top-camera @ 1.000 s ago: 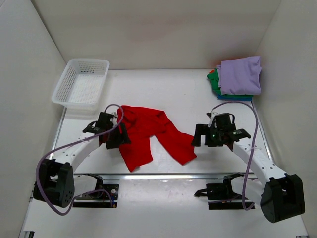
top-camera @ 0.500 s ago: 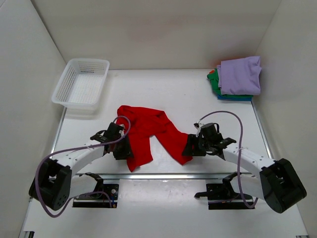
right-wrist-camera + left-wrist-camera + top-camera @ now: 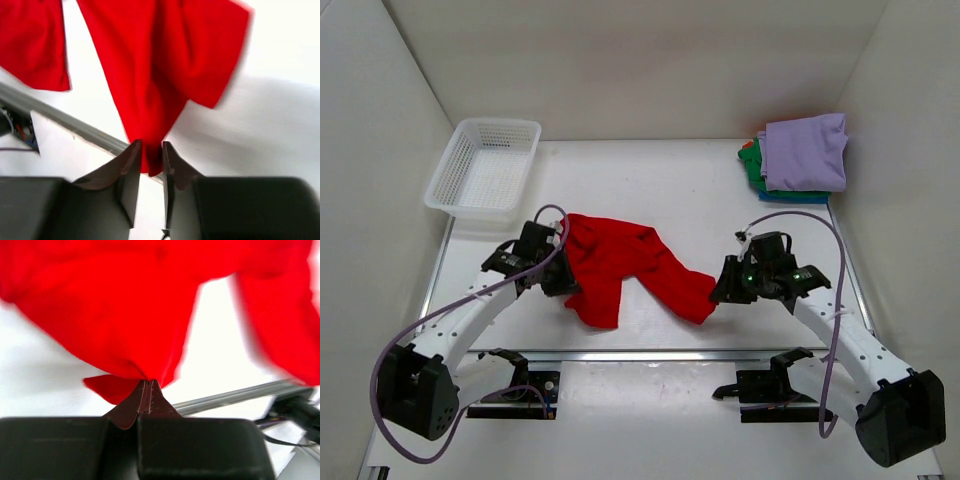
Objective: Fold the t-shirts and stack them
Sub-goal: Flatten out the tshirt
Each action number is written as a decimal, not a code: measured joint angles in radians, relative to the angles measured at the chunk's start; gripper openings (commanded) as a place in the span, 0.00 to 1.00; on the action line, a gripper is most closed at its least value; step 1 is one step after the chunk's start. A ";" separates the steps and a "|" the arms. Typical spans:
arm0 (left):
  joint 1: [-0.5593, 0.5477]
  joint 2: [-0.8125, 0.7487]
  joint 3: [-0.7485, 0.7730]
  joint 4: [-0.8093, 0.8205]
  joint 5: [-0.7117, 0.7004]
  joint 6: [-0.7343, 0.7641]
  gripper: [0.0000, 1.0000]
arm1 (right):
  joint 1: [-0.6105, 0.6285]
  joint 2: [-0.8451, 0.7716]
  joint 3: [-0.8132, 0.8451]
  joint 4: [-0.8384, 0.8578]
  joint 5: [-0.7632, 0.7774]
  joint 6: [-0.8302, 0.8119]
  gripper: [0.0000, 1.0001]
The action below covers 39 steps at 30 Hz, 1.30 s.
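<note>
Your left gripper [image 3: 565,283] is pinching the red shirt [image 3: 632,268] at its 9 o'clock edge. In the left wrist view its fingers [image 3: 127,410] are pressing flat together, with a tuck of red cloth coming out of their tips. Your right gripper [image 3: 720,291] is gripping the same shirt at its 4 o'clock end, and its fingers [image 3: 120,169] are standing narrow with a fold of red cloth caught between them. The shirt is lying crumpled on the table [image 3: 660,185] between your two arms, toward 6 o'clock on the tabletop. It is bunching into two lobes, one reaching toward 7 o'clock and one toward 4 o'clock, with bare table showing between them. The pinched ends are lifting off the surface. The folded shirts are sitting stacked in the 1 o'clock corner, well apart from the red one: the lavender shirt [image 3: 806,150] on top, the green shirt [image 3: 751,166] and teal shirt [image 3: 790,197] peeking out beneath it. The basket [image 3: 501,123] is sitting in the 10 o'clock corner
</note>
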 measured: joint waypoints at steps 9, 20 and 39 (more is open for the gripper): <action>0.037 -0.007 0.245 -0.103 0.015 0.041 0.00 | -0.045 -0.013 0.100 -0.172 0.006 -0.101 0.00; 0.070 -0.060 0.238 -0.144 0.039 0.053 0.00 | -0.071 0.045 -0.091 -0.019 0.027 -0.146 0.62; 0.089 -0.122 0.144 -0.146 0.071 0.055 0.00 | 0.027 0.082 -0.176 0.157 0.042 -0.094 0.00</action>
